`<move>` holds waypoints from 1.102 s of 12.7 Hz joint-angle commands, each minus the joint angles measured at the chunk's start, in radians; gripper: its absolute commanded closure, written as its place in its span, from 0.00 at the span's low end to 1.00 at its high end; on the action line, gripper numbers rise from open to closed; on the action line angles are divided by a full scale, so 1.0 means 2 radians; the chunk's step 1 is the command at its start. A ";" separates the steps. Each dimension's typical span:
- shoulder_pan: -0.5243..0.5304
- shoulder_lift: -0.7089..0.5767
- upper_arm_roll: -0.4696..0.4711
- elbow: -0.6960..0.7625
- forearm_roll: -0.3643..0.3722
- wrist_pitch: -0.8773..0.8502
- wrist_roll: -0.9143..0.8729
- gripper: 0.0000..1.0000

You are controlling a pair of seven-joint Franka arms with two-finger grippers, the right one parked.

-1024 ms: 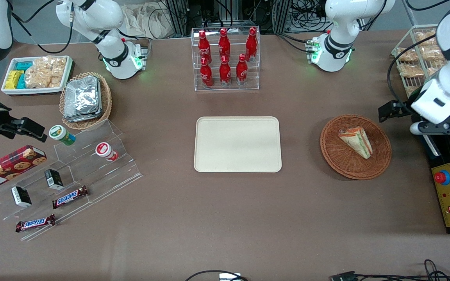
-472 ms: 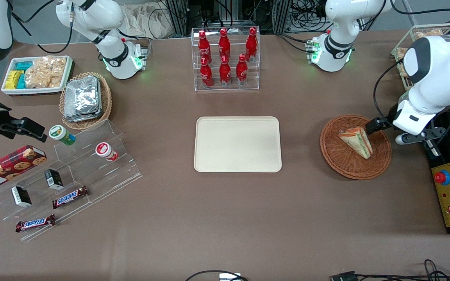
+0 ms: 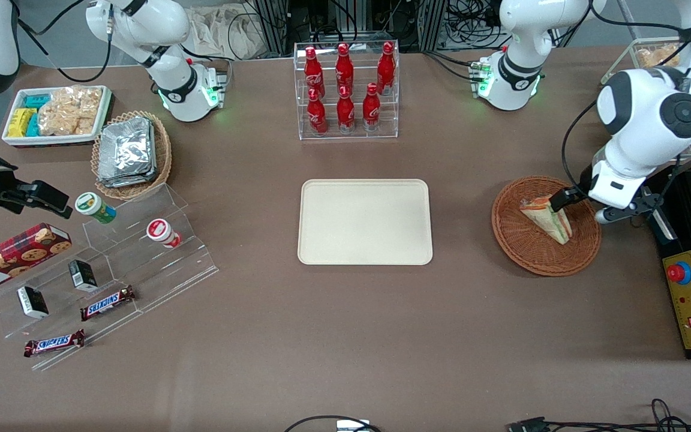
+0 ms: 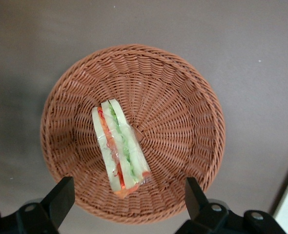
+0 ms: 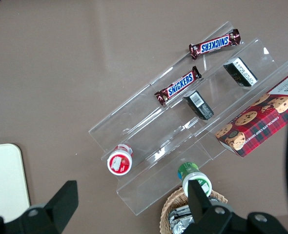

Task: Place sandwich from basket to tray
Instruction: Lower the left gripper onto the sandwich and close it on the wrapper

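The front camera looks steeply down over the whole tabletop (image 3: pixel 345 336); the left wrist camera hangs close above the basket (image 4: pixel 193 97), facing straight down past its spread end effector (image 4: pixel 129 207); both share the sandwich (image 3: pixel 546 219).

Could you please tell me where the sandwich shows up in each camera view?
Front view: sandwich lies in the basket, under the open gripper.
Left wrist view: sandwich in the basket, between the fingers.
Right wrist view: not visible.
Shared landmark: the basket.
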 commanded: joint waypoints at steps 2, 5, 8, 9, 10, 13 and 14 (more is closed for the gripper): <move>0.002 -0.008 -0.002 -0.060 0.002 0.074 -0.025 0.00; 0.003 0.004 -0.001 -0.095 0.002 0.133 -0.038 0.00; 0.017 0.019 -0.002 -0.109 0.002 0.169 -0.038 0.00; 0.017 0.023 -0.002 -0.113 0.002 0.183 -0.038 0.00; 0.017 0.027 -0.002 -0.115 0.002 0.188 -0.038 0.00; 0.026 0.046 -0.002 -0.117 0.002 0.213 -0.038 0.00; 0.027 0.055 -0.002 -0.121 0.002 0.229 -0.038 0.00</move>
